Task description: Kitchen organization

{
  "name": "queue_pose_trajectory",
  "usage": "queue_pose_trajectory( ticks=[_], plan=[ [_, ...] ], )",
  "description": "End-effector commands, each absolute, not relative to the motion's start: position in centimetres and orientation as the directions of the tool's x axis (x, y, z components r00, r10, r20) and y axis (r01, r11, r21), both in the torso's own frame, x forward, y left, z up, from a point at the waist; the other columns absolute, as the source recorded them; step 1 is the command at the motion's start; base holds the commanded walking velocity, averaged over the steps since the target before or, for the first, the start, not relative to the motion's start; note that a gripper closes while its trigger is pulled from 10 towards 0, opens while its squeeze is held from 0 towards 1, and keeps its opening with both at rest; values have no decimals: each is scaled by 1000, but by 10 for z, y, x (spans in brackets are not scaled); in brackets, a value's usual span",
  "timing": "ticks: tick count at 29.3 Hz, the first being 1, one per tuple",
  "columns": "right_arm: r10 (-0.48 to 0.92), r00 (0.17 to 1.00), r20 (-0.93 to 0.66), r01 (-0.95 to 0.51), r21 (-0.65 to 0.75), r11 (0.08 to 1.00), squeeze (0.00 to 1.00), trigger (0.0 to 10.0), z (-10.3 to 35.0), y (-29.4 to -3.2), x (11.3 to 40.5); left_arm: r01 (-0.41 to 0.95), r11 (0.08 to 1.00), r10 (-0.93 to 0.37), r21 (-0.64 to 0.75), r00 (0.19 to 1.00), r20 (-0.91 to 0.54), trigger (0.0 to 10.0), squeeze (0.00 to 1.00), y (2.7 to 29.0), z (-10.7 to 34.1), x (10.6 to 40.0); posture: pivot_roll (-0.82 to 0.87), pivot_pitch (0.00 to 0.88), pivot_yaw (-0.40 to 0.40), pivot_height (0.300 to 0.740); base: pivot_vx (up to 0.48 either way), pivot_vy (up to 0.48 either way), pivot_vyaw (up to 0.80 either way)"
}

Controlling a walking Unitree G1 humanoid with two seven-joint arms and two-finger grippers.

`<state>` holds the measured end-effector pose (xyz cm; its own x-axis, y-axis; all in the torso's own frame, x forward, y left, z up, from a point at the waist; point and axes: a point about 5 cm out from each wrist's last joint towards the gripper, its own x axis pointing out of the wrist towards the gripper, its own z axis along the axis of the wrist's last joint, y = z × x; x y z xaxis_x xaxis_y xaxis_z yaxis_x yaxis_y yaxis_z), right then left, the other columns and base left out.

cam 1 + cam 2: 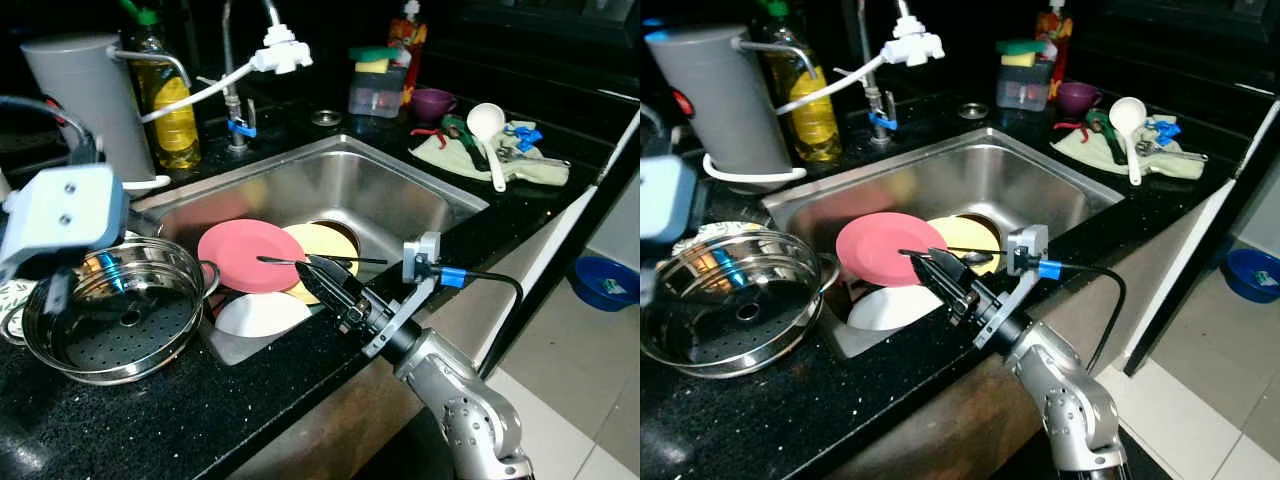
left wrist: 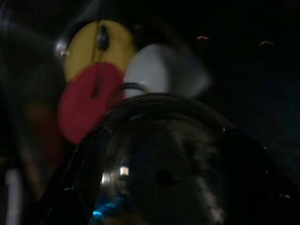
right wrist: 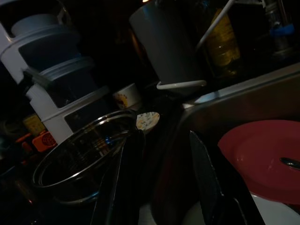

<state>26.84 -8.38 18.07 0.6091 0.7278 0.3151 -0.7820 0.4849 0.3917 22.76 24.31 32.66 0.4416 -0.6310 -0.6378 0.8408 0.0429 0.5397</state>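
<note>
Right gripper (image 1: 300, 266) open, empty, over sink (image 1: 420, 185) plates (image 1: 245, 255); steamer pot (image 1: 110, 320) beside

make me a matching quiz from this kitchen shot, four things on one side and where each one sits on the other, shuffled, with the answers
Things:
1. pink plate
2. steamer pot
3. white ladle
4. oil bottle

Places:
A. on the cloth at the counter's far right
B. in the sink, overlapping the yellow plate
C. behind the sink, beside the grey canister
D. on the counter left of the sink

Pairs: 1-B, 2-D, 3-A, 4-C
</note>
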Motion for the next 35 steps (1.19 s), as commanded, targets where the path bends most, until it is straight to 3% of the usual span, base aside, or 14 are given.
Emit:
queue_pose_trajectory(
  ticks=[1, 10, 26, 28, 35],
  plan=[
    [728, 611, 311, -779, 398, 484, 0, 10000, 179, -85, 269, 878, -3, -640, 479, 366, -676, 10000, 0, 240, 328, 215, 8, 0, -10, 740, 0, 0, 0],
    [731, 610, 305, -780, 393, 487, 0, 10000, 179, -84, 269, 951, -10, -586, 309, 245, -773, 10000, 0, 245, 309, 196, 9, 0, -10, 740, 0, 0, 0],
    [734, 610, 299, -780, 389, 490, 0, 10000, 178, -84, 270, 966, 83, -434, 243, 255, -864, 10000, 0, 261, 276, 197, 7, 0, -15, 740, 0, 0, 0],
    [733, 611, 298, -780, 388, 492, 0, 10000, 178, -84, 270, 970, 95, -423, 226, 244, -873, 0, 0, 262, 269, 199, 6, 0, -14, 740, 0, 0, 0],
    [733, 612, 297, -779, 385, 495, 0, 10000, 178, -84, 270, 978, 74, -438, 197, 209, -874, 0, 0, 257, 263, 198, 0, 0, -9, 740, 0, 0, 0]
  ],
)
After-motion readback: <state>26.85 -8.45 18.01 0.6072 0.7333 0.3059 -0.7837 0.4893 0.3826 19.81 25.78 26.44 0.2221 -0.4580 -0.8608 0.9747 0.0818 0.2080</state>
